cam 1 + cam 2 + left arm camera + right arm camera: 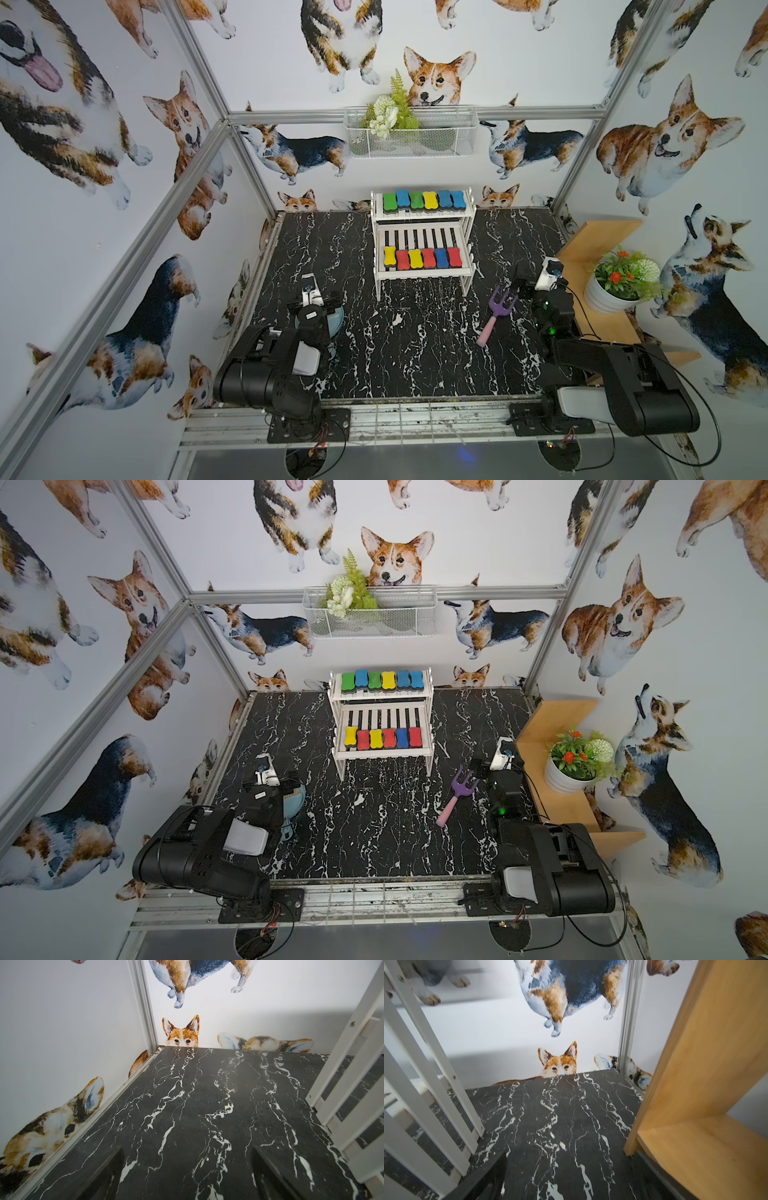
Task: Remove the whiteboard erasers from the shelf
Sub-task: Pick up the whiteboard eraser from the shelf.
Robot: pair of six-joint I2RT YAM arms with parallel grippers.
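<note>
The white shelf [424, 272] [382, 752] stands at the back middle of the black marble table. Several whiteboard erasers [424, 200] [382, 680] in green, blue and yellow line its top tier. Another row of erasers [422, 257] [382, 737] in yellow, red and blue lies on the lower tier. My left gripper [311, 291] [189, 1176] rests low, left of the shelf, open and empty. My right gripper [540, 282] [571, 1178] sits right of the shelf, also open and empty. The wrist views show some of the shelf; the erasers are out of those views.
A purple-pink toy rake [496, 316] lies near the right gripper. A light blue object [337, 320] sits under the left arm. A tan wooden stand [594, 249] [706, 1064] with a potted plant [619, 282] lines the right edge. A wire basket [411, 133] hangs on the back wall.
</note>
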